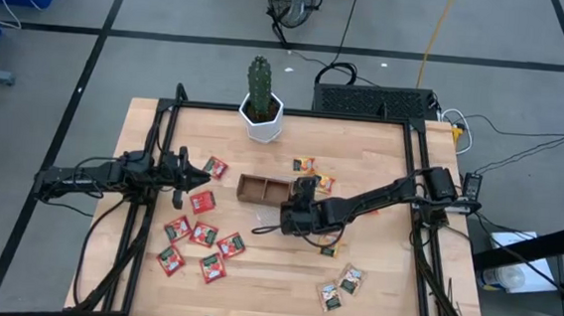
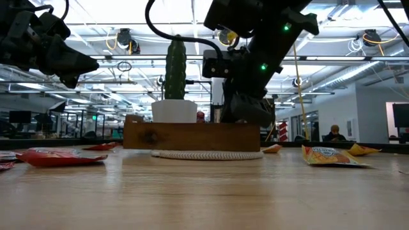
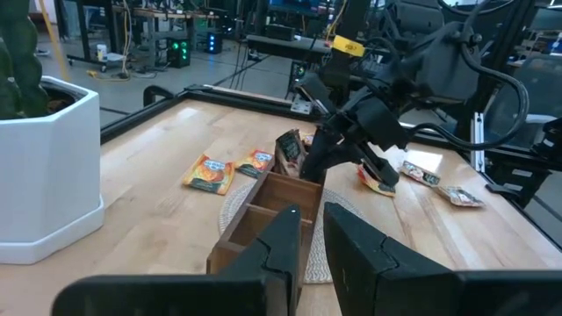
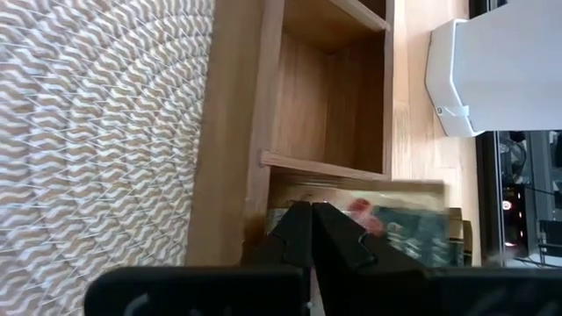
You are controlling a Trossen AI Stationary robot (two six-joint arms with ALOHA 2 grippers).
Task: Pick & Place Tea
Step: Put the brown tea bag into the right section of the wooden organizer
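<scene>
One camera looks straight down on the whole bench (image 1: 284, 278), another level across it, and both wrist cameras close in on the wooden tray (image 3: 263, 219).

Dark jointed arms (image 1: 379, 197) — black cables
</scene>
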